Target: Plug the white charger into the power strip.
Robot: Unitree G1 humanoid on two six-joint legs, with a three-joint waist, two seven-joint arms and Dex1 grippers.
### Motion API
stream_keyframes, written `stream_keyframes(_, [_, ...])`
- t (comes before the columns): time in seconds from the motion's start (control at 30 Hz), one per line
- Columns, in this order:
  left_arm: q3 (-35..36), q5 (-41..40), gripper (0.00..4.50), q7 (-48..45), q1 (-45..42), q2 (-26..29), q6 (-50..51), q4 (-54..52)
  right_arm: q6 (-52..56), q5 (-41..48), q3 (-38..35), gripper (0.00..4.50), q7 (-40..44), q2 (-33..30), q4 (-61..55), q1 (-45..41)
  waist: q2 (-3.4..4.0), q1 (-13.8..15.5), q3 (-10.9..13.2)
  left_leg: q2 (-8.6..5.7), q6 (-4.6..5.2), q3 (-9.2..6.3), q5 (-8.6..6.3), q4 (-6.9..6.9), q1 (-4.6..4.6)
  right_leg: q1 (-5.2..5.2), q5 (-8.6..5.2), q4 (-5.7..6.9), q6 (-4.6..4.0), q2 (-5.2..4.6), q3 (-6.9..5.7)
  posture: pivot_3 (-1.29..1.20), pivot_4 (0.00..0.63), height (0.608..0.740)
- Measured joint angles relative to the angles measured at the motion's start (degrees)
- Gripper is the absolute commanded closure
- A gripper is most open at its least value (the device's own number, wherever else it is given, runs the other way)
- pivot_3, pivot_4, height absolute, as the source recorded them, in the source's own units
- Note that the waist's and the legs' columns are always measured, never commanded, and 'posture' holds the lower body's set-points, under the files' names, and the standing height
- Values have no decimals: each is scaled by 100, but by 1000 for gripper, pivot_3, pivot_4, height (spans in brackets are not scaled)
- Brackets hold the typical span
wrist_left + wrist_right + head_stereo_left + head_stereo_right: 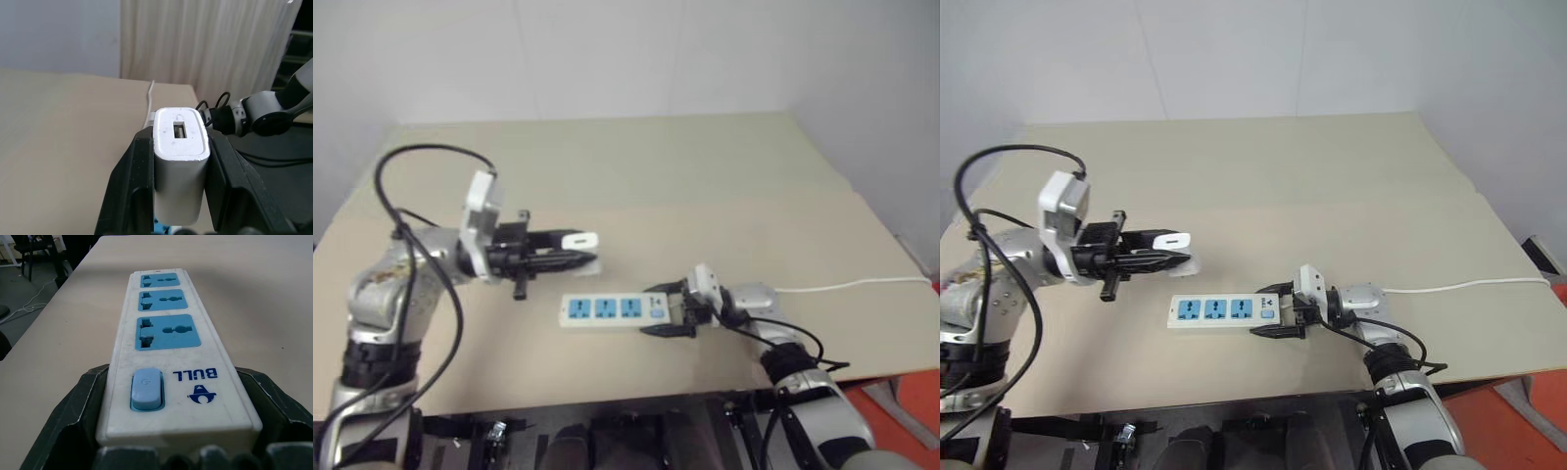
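The charger (180, 161) was a small white block with rounded edges, probably light, rigid and smooth, so likely to slip or twist if pinched off-centre. The flat side faces looked like the right place to hold it. It sat up off the surface (705, 176), wedged between the two black fingers (129, 191) of the left claw (576, 253), which was clamped on it across those side faces. Its end with the USB slot poked out past the fingertips. The prongs weren't visible, so which way they faced couldn't be told.

The strip (612, 310) lay flat on the surface, a long stiff white bar with three blue sockets in a row and a blue switch (145, 388) at one end. It was probably light enough to slide under a push, so bracing it made sense. The right claw (672, 308) straddled the switch end, one finger on each long side and touching it, spread wide to the strip's width, so it seemed to be clamped on the strip. A thin white cable (862, 285) ran off toward the surface's right edge.

The charger hung beyond and left of the strip, above its far socket end, not yet over a socket. The two claws pointed roughly toward each other.
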Motion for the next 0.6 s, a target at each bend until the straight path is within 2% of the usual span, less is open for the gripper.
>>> stream_keyframes(0.4, [-1022, 935, 3490, -508, -43, -500, -920, 526, 11, -27, 0, 1077, -19, 63, 2, -14, -1, -29, -1, 0, -4, 1, 2, -12, 4, 0, 3, -7, -5, 2, 3, 0, 150, 740])
stream_keyframes(0.6, [-1069, 1095, 3490, -560, -44, -560, -1060, 659, 107, -27, 1, 1077, -107, 87, -86, 26, -1, -30, -1, 1, -3, 1, 2, -14, 4, 0, 3, -7, -5, 2, 4, 0, 150, 740])
